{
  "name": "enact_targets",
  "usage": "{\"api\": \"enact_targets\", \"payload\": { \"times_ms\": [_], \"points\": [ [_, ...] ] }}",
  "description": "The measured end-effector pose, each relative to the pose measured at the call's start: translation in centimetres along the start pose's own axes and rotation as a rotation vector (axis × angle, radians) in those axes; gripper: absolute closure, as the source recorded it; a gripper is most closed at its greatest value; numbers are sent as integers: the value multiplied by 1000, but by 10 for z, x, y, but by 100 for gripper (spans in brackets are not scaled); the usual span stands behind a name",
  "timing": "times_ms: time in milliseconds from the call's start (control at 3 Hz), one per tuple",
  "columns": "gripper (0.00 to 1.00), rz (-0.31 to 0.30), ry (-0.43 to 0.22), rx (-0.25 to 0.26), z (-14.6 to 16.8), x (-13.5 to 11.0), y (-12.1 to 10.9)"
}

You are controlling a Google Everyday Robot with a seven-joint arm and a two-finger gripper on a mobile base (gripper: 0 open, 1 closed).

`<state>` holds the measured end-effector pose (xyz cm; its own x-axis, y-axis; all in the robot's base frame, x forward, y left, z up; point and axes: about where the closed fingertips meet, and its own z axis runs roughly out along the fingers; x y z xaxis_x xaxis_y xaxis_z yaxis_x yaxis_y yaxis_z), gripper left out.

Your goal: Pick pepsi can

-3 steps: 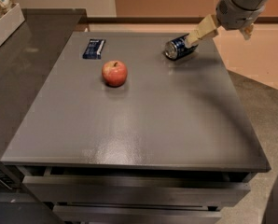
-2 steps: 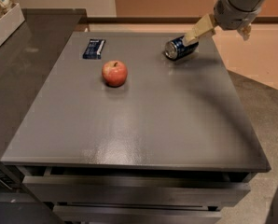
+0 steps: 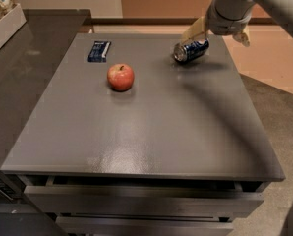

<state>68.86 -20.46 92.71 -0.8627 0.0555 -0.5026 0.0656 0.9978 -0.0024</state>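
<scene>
The robot's pale grey arm (image 3: 235, 4) has swung left since a second ago, bringing the cream-coloured gripper (image 3: 195, 33) from beside the can to right above it; the can itself has kept its place. The gripper now sits against the upper side of the small dark blue metal pepsi can (image 3: 190, 50), and it is open, not closed on the can. The can lies tilted on its side near the far right corner of the flat grey table (image 3: 151, 132), one silver end facing the camera's lower left, with a shadow spread on the surface just beneath it. The arm reaches in from the upper right, over the table's far edge. A round red apple (image 3: 120, 76) stands well apart to the can's left, nearer the middle of the table. A flat dark blue rectangular packet (image 3: 98, 51) lies farther left still, near the far edge. Grey drawers (image 3: 136, 200) show under the table's front lip. A dark counter (image 3: 33, 68) adjoins the table on the left and carries a white tray (image 3: 6, 28) at the frame's corner.
</scene>
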Motion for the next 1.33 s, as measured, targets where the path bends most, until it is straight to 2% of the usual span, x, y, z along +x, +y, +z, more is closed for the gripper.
{"api": "enact_targets", "payload": {
  "times_ms": [333, 667, 1000, 1333],
  "points": [
    [0, 182, -6, 51, 18, -6, 15],
    [0, 312, 0, 69, 30, -12, 25],
    [0, 414, 10, 102, 41, -19, 31],
    [0, 485, 25, 137, 52, -23, 34]
  ]
}}
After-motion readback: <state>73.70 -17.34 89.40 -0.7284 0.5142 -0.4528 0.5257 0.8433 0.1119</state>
